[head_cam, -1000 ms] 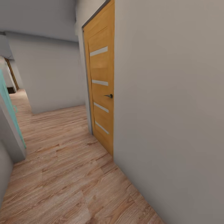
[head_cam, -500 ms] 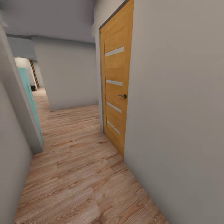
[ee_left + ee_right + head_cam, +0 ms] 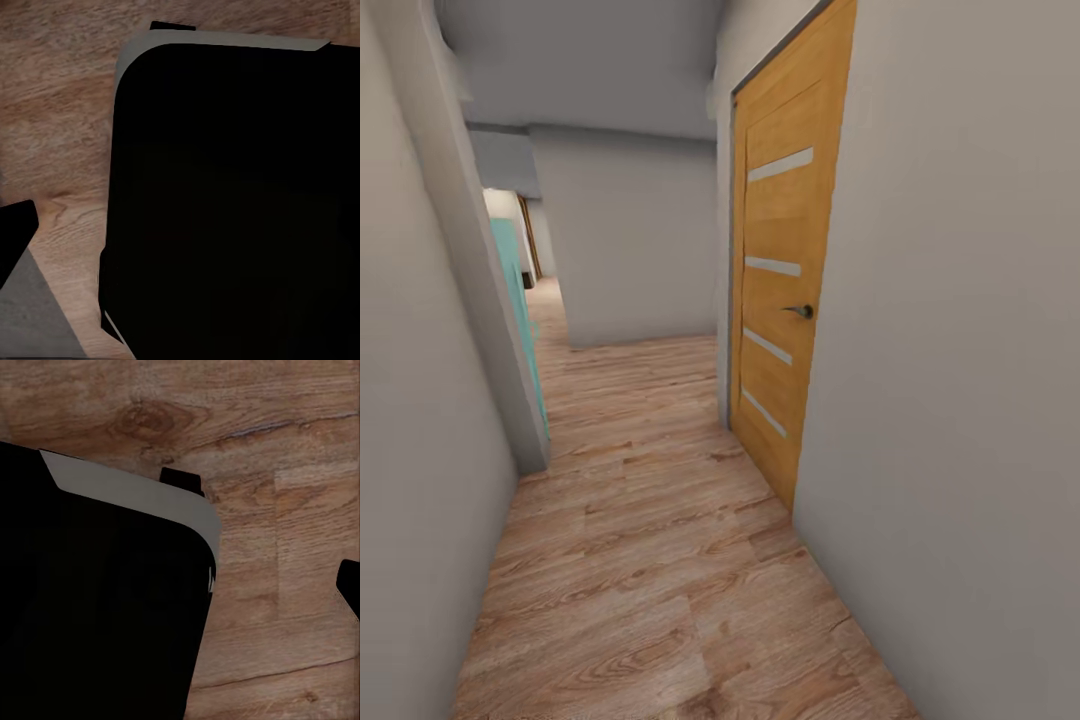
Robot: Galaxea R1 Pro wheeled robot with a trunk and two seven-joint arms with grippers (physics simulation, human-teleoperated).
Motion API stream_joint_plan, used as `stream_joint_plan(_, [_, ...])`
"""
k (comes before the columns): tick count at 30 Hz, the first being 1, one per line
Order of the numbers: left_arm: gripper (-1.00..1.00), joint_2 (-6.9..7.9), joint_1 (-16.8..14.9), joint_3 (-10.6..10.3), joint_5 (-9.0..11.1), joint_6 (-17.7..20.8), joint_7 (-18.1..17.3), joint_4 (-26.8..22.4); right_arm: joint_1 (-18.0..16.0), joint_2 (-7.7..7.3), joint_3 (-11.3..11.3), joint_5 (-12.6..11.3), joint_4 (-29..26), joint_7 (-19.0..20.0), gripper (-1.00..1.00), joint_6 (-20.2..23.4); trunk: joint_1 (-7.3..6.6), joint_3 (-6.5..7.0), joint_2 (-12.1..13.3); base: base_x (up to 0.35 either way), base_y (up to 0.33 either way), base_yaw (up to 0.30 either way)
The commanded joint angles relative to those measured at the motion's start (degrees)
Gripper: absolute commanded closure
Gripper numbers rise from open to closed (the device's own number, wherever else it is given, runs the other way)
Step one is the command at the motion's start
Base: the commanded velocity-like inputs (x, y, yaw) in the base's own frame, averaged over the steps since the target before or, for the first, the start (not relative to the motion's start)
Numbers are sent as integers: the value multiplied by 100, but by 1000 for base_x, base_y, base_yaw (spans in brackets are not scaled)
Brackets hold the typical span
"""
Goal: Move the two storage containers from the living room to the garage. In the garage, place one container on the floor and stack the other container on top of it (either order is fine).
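Neither hand's opening or load can be told: both wrist views look past a black rounded body onto planks. Ahead, a narrow corridor of pale grey walls (image 3: 960,400) and light wood-plank floor (image 3: 650,560) runs past a closed orange wooden door (image 3: 785,290) with a dark lever handle (image 3: 800,311). No orange-red containers are visible. Drifting sideways risks scraping the walls.

home hallway | wood-plank floor (image 3: 660,560) | wooden door (image 3: 785,270) | grey walls (image 3: 960,350)
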Motion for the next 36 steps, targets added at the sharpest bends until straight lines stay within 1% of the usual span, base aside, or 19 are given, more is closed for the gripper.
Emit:
stream_joint_plan(1, [-100, 0, -2, 6, 54, -14, -7, 3, -5, 5, 48, -50, 18, -4, -100, -31, 0, -5, -3, 0, 0, 273])
stream_joint_plan(15, [-100, 0, -2, 8, 60, -14, -7, 3, -5, 5, 48, -58, 18, -4, -100, -33, 0, -5, -3, 23, 0, 258])
stream_joint_plan(22, [-100, 0, -2, 4, 63, -8, -7, 3, -5, -1, 48, -113, 17, -4, -100, -32, 0, -5, -3, 285, 0, 32])
stream_joint_plan(36, [-100, 0, -2, 0, 80, -5, -5, 3, -5, -2, 41, -121, 17, -4, -100, -31, 0, -5, -3, 320, 0, 1])
